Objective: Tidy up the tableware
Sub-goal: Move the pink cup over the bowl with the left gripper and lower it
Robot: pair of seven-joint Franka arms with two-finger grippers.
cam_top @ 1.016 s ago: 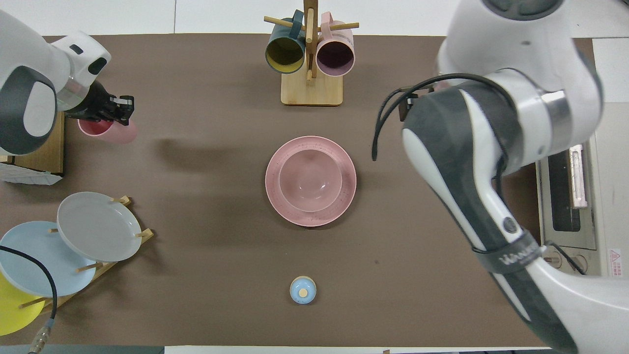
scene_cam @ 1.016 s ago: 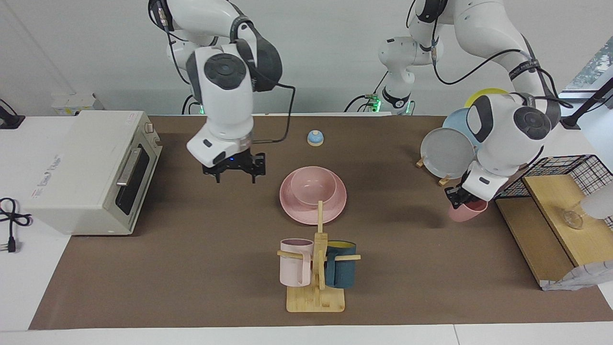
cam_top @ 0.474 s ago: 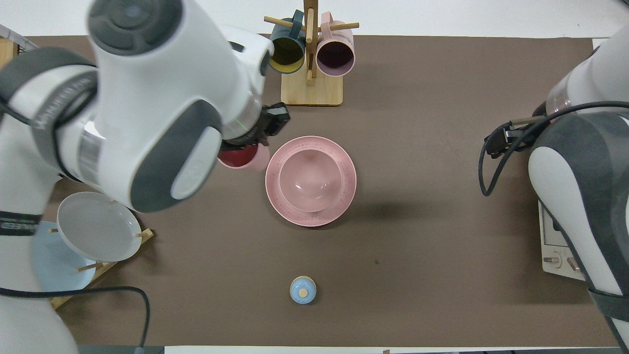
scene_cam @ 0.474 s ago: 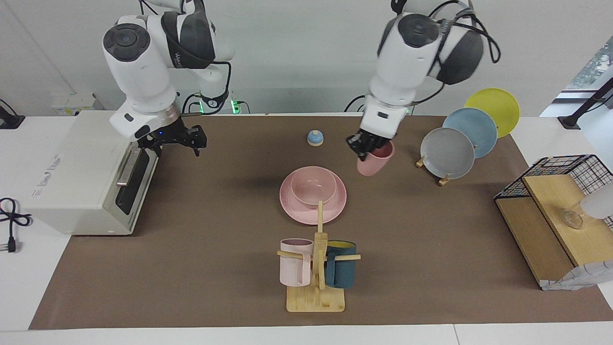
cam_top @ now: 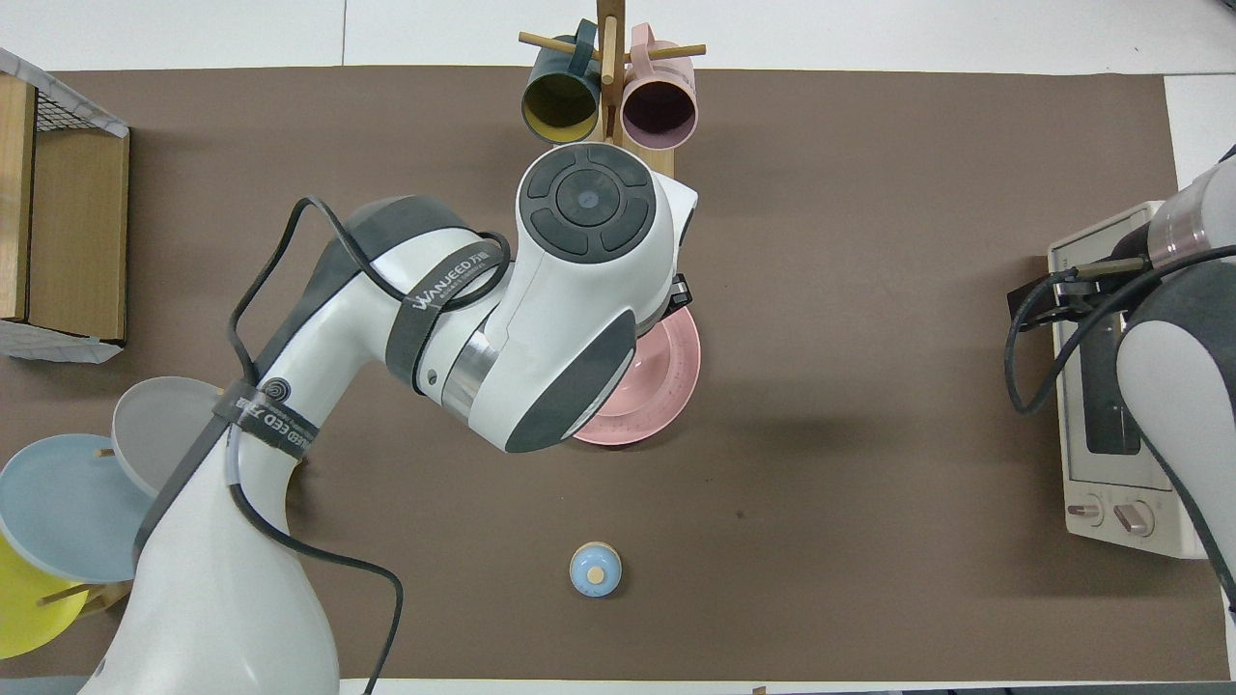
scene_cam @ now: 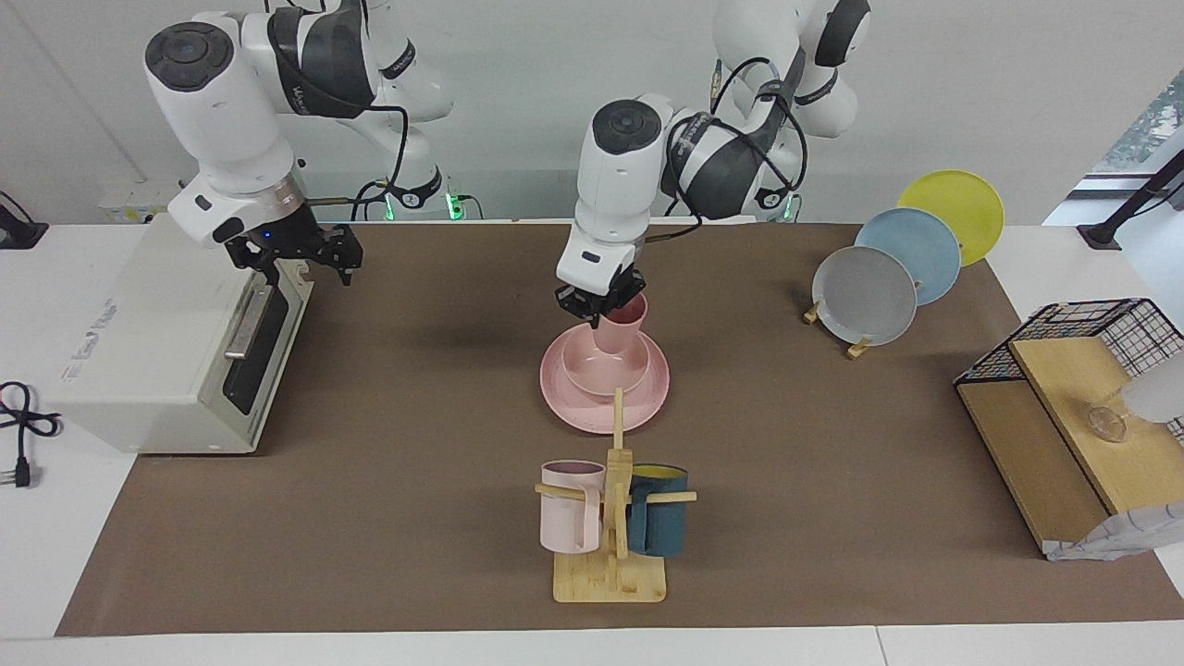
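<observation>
The pink plate (scene_cam: pixel 566 404) lies mid-table with the pink bowl (scene_cam: pixel 606 373) on it. My left gripper (scene_cam: pixel 599 305) is shut on the rim of the small pink cup (scene_cam: pixel 622 327). It holds the cup upright over the bowl. I cannot tell whether cup and bowl touch. In the overhead view the left arm hides the cup and most of the bowl, and only part of the plate (cam_top: pixel 668 384) shows. My right gripper (scene_cam: pixel 303 266) hangs open and empty over the top front edge of the toaster oven (scene_cam: pixel 176 324).
A wooden mug rack (scene_cam: pixel 610 573) with a pale pink and a dark teal mug stands farther from the robots than the plate. A stand with grey, blue and yellow plates (scene_cam: pixel 865 294) and a wire-and-wood shelf (scene_cam: pixel 1064 388) stand toward the left arm's end. A small blue bell (cam_top: pixel 595 569) sits nearer the robots.
The left arm carried the cup from the shelf end, past the plate stand, to over the bowl. The right gripper drew back from mid-table to the oven.
</observation>
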